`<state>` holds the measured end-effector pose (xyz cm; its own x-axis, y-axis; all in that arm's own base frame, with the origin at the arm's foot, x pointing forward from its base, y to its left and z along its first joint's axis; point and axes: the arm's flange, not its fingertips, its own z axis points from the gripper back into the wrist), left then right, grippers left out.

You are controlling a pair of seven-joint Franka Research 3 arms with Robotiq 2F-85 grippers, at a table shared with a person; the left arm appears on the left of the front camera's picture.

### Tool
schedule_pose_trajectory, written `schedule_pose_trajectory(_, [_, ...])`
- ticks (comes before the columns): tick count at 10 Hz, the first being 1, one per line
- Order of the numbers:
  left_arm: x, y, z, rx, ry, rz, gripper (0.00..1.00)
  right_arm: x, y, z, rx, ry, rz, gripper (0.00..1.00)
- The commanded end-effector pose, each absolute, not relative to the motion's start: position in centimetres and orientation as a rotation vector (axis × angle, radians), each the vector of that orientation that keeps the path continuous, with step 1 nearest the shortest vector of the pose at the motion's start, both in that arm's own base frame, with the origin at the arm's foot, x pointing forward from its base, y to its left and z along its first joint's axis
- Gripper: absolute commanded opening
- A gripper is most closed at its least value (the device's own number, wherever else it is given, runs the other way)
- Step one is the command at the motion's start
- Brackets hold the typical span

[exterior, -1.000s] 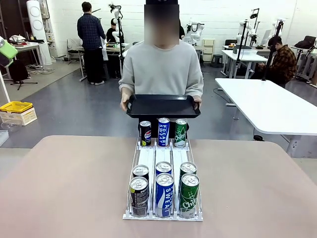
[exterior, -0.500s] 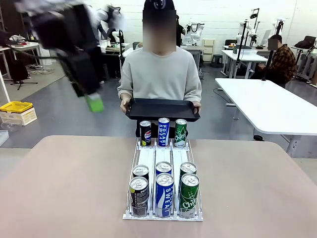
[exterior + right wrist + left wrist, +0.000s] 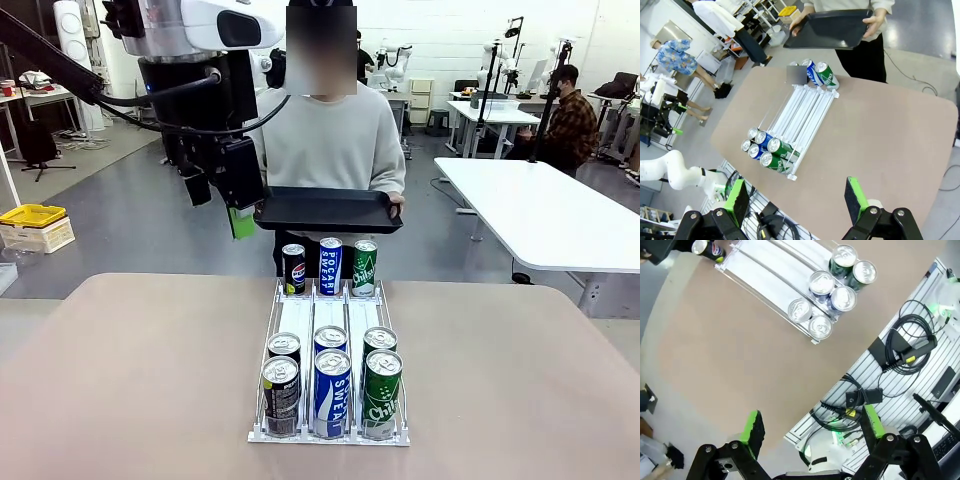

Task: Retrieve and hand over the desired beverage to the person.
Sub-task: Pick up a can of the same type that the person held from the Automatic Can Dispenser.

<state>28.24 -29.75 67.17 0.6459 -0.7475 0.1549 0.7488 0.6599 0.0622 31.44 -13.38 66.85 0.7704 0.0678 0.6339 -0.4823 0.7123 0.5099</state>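
- Left gripper point(image 3: 221, 205) hangs high, left of the rack point(image 3: 298, 318), fingers pointing down, jaws spread and empty.
- Right gripper point(image 3: 796, 196) hovers high, well apart from the rack, jaws spread and empty.
- Cans point(image 3: 332, 390) stand in the rack; the person point(image 3: 325, 140) holds a tray point(image 3: 325, 208) beyond it.

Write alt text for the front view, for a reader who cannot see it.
A person holds a black tray at the far side of the table, behind a rack with nine cans in three lanes. The left pincer hangs high, in front of the tray's left end.
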Motion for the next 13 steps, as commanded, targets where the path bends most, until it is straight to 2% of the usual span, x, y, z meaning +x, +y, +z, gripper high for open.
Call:
schedule_pose_trajectory(1, [27.6, -29.2, 67.3, 0.007, -0.178, -0.886, 1.00, 31.6, -13.4, 66.8, 0.751, -0.643, 0.349, 1.00])
schedule_pose_trajectory(3, [27.7, -30.0, 67.3, -0.009, -0.175, -0.864, 1.00, 31.6, -13.4, 66.8, 0.751, -0.643, 0.349, 1.00])
schedule_pose_trajectory(5, [23.9, -38.9, 62.6, 0.136, -0.269, -0.703, 1.00, 31.6, -13.4, 66.8, 0.751, -0.643, 0.349, 1.00])
schedule_pose_trajectory(6, [23.1, -41.2, 61.0, 0.153, -0.313, -0.580, 1.00, 31.6, -13.4, 66.8, 0.751, -0.643, 0.349, 1.00])
schedule_pose_trajectory(10, [23.1, -43.1, 55.3, 0.030, -0.286, -0.180, 1.00, 31.6, -13.4, 66.8, 0.751, -0.643, 0.349, 1.00])
schedule_pose_trajectory(13, [24.4, -42.6, 51.2, -0.121, -0.158, -0.126, 1.00, 31.6, -13.4, 66.8, 0.751, -0.643, 0.349, 1.00])
